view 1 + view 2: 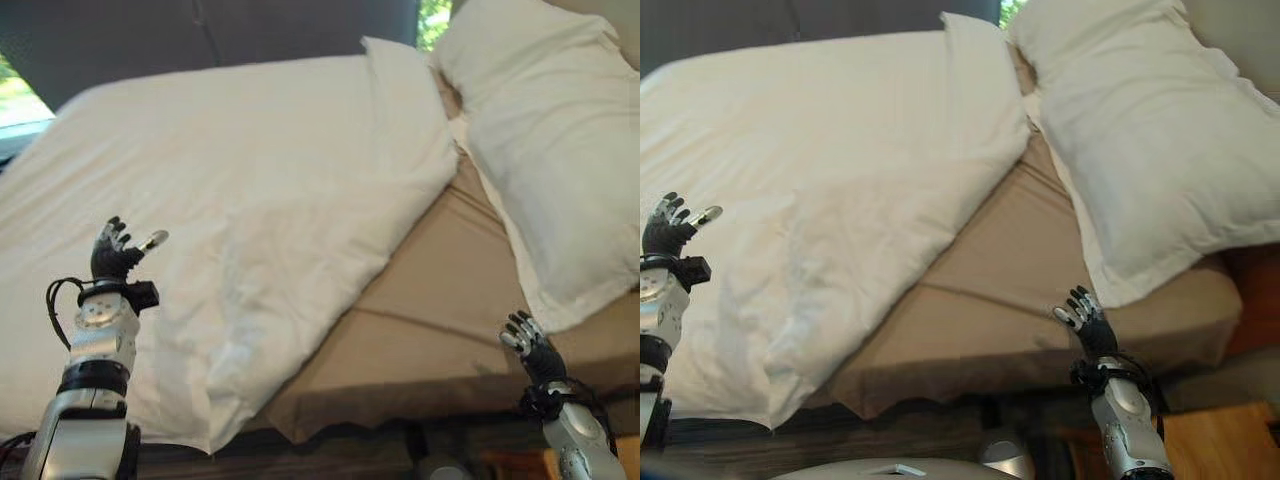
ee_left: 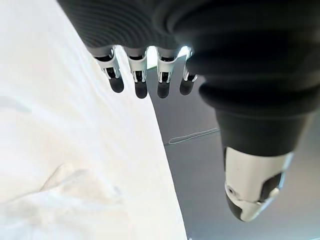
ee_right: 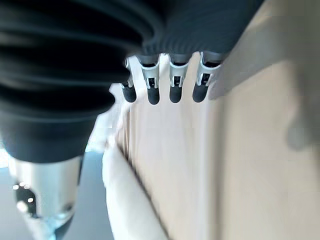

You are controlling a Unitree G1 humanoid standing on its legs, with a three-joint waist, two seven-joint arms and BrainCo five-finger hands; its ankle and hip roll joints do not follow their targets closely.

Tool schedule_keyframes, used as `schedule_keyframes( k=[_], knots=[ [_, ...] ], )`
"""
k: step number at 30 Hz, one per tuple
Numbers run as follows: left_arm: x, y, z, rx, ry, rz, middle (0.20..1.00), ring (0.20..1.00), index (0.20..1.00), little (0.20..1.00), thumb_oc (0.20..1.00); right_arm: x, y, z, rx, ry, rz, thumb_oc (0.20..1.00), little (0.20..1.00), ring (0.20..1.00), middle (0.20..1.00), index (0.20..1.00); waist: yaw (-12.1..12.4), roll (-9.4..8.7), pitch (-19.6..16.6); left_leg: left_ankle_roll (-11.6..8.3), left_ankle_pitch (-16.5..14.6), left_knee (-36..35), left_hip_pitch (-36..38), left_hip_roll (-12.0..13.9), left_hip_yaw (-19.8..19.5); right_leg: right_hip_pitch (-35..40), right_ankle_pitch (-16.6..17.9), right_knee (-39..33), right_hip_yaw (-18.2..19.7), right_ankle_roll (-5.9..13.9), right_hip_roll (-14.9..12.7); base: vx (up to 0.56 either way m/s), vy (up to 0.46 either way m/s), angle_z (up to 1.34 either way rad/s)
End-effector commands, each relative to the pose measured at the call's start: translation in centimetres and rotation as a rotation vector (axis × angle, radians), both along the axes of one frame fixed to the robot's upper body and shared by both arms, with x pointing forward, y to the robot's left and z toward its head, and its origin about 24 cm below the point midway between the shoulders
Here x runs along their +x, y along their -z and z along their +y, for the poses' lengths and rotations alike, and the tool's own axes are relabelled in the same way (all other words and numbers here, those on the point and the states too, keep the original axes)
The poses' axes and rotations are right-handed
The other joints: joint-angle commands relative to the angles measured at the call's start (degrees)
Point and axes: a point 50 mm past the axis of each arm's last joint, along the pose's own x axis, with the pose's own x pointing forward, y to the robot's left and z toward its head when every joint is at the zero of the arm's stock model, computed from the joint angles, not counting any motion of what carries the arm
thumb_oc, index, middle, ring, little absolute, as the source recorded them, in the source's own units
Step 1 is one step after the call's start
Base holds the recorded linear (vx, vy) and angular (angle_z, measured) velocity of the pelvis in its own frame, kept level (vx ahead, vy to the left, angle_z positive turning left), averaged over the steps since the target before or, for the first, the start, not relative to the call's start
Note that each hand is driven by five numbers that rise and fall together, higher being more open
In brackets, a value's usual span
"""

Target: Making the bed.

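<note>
Left hand (image 1: 118, 250) is the nearer one: raised over the near part of the white duvet (image 1: 250, 210), fingers spread, holding nothing. Duvet lies spread on the bed's left half, its long edge running diagonally away; tan sheet (image 1: 430, 310) bare beside it. Pillow (image 1: 550, 140) far right. Right hand (image 1: 528, 345) hovers over the sheet's near edge, open, empty.
</note>
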Motion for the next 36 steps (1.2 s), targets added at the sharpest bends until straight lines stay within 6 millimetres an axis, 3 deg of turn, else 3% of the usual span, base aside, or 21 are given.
schedule_keyframes(
  k=[1,7,14,22,23,24,27,31,35,36],
  knots=[
    [-0.5,-4.6,2.6,0.037,-0.075,-0.118,1.000,1.000,1.000,1.000,1.000,0.9,-1.9,-2.2,0.014,0.144,-0.133,1.000,1.000,1.000,1.000,1.000,0.13,-2.37,0.24,-1.92,3.84,0.31,-3.34,1.67,0.30,4.57,-3.86,0.99,-0.20,4.97,-1.55,-0.10,0.078,-0.38],
    [0.0,-6.9,3.7,0.024,-0.127,-0.136,1.000,1.000,1.000,1.000,1.000,0.9,-2.9,-4.2,0.044,0.257,-0.188,1.000,1.000,1.000,1.000,1.000,-1.69,-3.62,3.00,-2.09,4.77,0.31,-7.54,2.05,2.43,-1.41,-1.64,1.05,1.21,5.65,-1.29,-0.11,0.067,-0.33],
    [-0.5,-8.5,5.2,-0.013,-0.236,-0.126,1.000,1.000,1.000,1.000,1.000,1.4,-3.1,-3.1,0.058,0.219,-0.193,1.000,1.000,1.000,1.000,1.000,-3.51,-5.84,6.53,-2.55,5.60,0.31,-11.95,2.53,4.61,-7.27,0.99,0.78,2.53,6.65,-0.63,-0.06,0.050,-0.16],
    [-1.0,-7.8,5.7,-0.104,-0.293,-0.150,1.000,1.000,1.000,1.000,1.000,1.8,-3.3,-2.1,0.055,0.179,-0.201,1.000,1.000,1.000,1.000,1.000,-4.05,-7.56,7.94,-3.02,6.20,0.31,-14.08,3.47,6.64,-10.78,2.43,0.78,3.20,7.30,0.44,0.00,-0.006,-0.15],
    [-1.0,-7.7,5.6,-0.076,-0.290,-0.122,0.454,0.454,0.454,0.454,0.454,1.7,-3.3,-2.1,0.051,0.181,-0.199,1.000,1.000,1.000,1.000,1.000,-4.03,-7.62,7.98,-3.08,6.22,0.31,-14.10,3.56,6.88,-10.92,2.45,0.78,3.21,7.33,0.50,0.03,-0.009,-0.06],
    [-0.9,-7.5,5.5,-0.066,-0.282,-0.105,0.200,0.200,0.200,0.200,0.200,1.7,-3.2,-2.1,0.053,0.185,-0.198,1.000,1.000,1.000,1.000,1.000,-4.13,-7.69,8.08,-3.14,6.15,0.31,-14.05,3.61,7.05,-11.03,2.48,0.78,3.24,7.37,0.53,0.04,0.003,-0.06],
    [0.1,-7.2,4.5,-0.048,-0.235,-0.098,0.200,0.200,0.200,0.200,0.200,1.5,-3.0,-2.0,0.059,0.184,-0.192,1.000,1.000,1.000,1.000,1.000,-4.13,-7.56,8.06,-3.23,5.89,0.31,-13.47,3.75,7.64,-10.97,2.31,0.78,3.63,7.45,0.55,0.04,0.004,-0.05],
    [2.2,-9.5,2.3,0.067,-0.135,-0.129,0.200,0.200,0.200,0.200,0.200,1.6,-2.9,-2.2,0.045,0.168,-0.182,1.000,1.000,1.000,1.000,1.000,-4.38,-6.68,7.57,-3.20,5.35,0.31,-12.20,3.48,8.12,-10.14,1.77,0.78,3.86,7.55,0.50,0.04,-0.002,-0.07],
    [5.3,-13.1,-2.6,0.195,0.058,-0.233,0.200,0.200,0.200,0.200,0.200,1.6,-3.0,-2.5,0.038,0.167,-0.188,1.000,1.000,1.000,1.000,1.000,-4.45,-5.01,7.04,-3.06,4.92,0.31,-11.14,2.93,7.73,-8.76,1.22,0.78,3.41,7.55,-0.14,0.01,0.002,0.01],
    [6.3,-14.3,-5.0,0.241,0.146,-0.277,0.200,0.200,0.200,0.200,0.200,1.6,-3.1,-2.7,0.037,0.171,-0.189,1.000,1.000,1.000,1.000,1.000,-4.54,-4.40,6.86,-3.04,4.87,0.31,-10.99,2.72,7.48,-8.34,1.00,0.78,3.02,7.50,-0.47,0.03,-0.010,0.09]
  ],
)
